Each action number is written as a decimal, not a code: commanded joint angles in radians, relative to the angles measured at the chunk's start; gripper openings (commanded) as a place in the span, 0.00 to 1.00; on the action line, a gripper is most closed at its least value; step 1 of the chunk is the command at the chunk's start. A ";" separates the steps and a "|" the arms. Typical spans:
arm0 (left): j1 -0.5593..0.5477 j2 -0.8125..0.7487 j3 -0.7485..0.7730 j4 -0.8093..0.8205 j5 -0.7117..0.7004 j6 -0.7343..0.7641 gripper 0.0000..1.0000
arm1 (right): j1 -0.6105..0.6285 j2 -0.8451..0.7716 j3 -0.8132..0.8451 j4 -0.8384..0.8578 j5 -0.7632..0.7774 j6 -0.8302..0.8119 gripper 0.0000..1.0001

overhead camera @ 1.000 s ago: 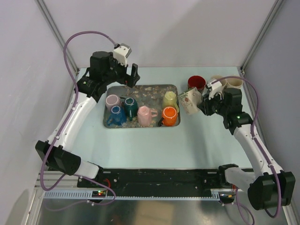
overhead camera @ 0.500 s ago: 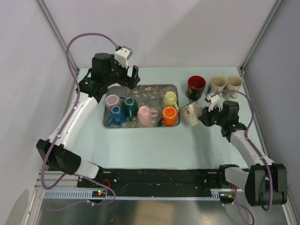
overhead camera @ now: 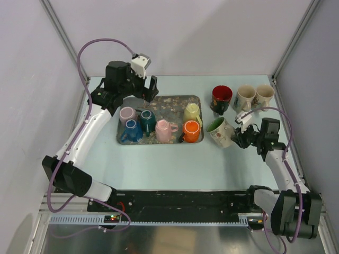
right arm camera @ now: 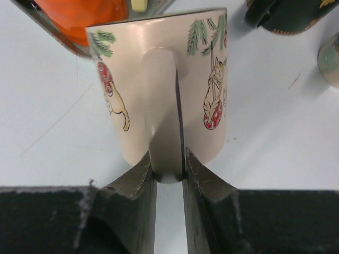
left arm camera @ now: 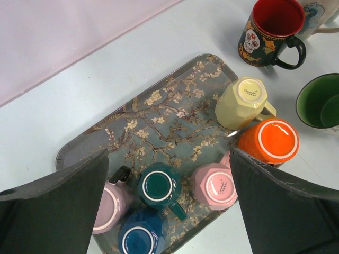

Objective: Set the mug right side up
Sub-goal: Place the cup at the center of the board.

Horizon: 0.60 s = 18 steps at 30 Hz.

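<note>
The mug [overhead camera: 222, 132] is cream with cat pictures and a green inside. It is just right of the tray, low at the table, with its mouth facing left and partly up. My right gripper [overhead camera: 241, 139] is shut on its handle from the right. In the right wrist view both fingers pinch the handle [right arm camera: 165, 121] at its lower end, with my right gripper [right arm camera: 169, 168] against the mug [right arm camera: 119, 69]. I cannot tell whether the base rests on the table. My left gripper [overhead camera: 151, 88] hangs open above the tray's back edge, and the mug's green mouth [left arm camera: 319, 101] shows at the right edge of its view.
The flowered tray [overhead camera: 177, 100] holds several upside-down mugs: lilac, blue, teal, pink, yellow and orange [overhead camera: 191, 130]. A black mug with a red inside [overhead camera: 222, 97] and two cream mugs [overhead camera: 246, 97] [overhead camera: 264, 94] stand upright at the back right.
My right gripper has come down and toward the near right with the mug, turning it so the green mouth now faces left and partly up. The left arm has hardly moved.
</note>
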 commanded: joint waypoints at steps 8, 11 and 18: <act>0.004 0.033 0.002 0.036 0.044 0.009 0.99 | -0.059 0.077 0.004 -0.286 0.121 -0.163 0.47; 0.004 0.033 -0.001 0.037 0.046 0.011 0.99 | -0.063 0.074 0.004 -0.291 0.117 -0.166 0.51; 0.004 0.030 -0.007 0.040 0.052 0.004 0.99 | -0.064 0.081 0.023 -0.276 0.086 -0.148 0.45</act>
